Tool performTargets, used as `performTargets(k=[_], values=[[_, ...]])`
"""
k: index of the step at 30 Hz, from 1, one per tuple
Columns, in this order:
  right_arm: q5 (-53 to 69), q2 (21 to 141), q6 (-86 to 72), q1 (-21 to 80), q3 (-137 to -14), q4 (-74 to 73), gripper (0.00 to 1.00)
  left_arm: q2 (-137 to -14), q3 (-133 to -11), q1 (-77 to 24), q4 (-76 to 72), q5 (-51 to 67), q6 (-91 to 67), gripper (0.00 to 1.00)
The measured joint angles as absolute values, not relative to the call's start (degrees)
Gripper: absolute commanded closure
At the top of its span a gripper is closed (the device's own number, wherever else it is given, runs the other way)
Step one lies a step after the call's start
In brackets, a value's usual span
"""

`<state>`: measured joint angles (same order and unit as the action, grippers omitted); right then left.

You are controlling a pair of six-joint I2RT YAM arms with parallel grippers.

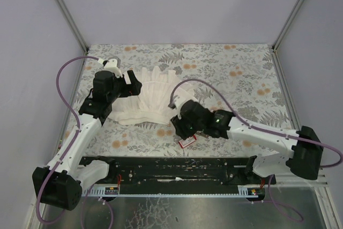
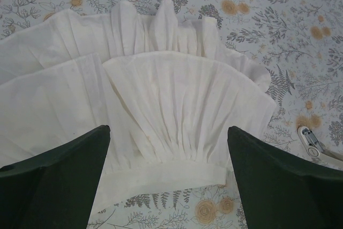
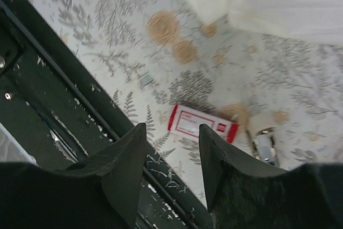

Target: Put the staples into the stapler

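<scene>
Looking from the top external camera: the right gripper point(image 1: 181, 128) is hanging just above a small red cardboard box with a white label point(image 1: 187, 142). The box is lying at the near middle of the floral-printed table point(image 1: 246, 79). The staples are not showing and are presumably sitting inside the box. The left gripper point(image 1: 130, 81) is hovering over the far left part of a big white pleated cloth point(image 1: 153, 97).

Left wrist view: the left gripper's fingers are standing wide apart and holding nothing, with the cloth spreading out beneath them. A miniature silvery metal stapler point(image 2: 312, 144) is peeking in at the right, just past the cloth's corner.

Right wrist view: the jaws are standing partly parted and gripping nothing. The red box is lying flat on the table beyond the fingertips, and the stapler is resting just to its right, near it but apparently not touching.

Step in hand: judging from the pose, the right arm is lining up to take the red box. It is worth turning the wrist so the fingers are closing across the box's narrow sides, widening the jaws first, then descending straight without nudging the stapler.

Counting: one red box, one stapler, one cloth and two grippers are showing; no staples are showing.
</scene>
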<state>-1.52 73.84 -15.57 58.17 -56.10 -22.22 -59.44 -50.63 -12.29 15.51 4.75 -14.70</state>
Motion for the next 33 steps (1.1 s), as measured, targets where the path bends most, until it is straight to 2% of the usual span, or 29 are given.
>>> performTargets(k=[3, 7, 17, 33], values=[[-3.42, 78.76, -17.37, 64.05, -56.29, -22.02, 0.53, -59.40, -50.63, -12.27, 15.51, 4.75, -14.70, 0.11], [-6.94, 86.15, -22.72, 67.48, -58.70, -22.00, 0.50, -59.29, -50.63, -12.29, 15.51, 4.71, -14.70, 0.11], [-11.40, 94.59, -39.81, 68.07, -64.07, -22.00, 0.46, -58.85, -50.63, -12.27, 15.51, 4.43, -14.70, 0.10], [-12.01, 106.56, -49.19, 70.50, -71.66, -26.39, 0.49, -58.04, -50.63, -12.27, 15.51, 4.38, -14.72, 0.11]])
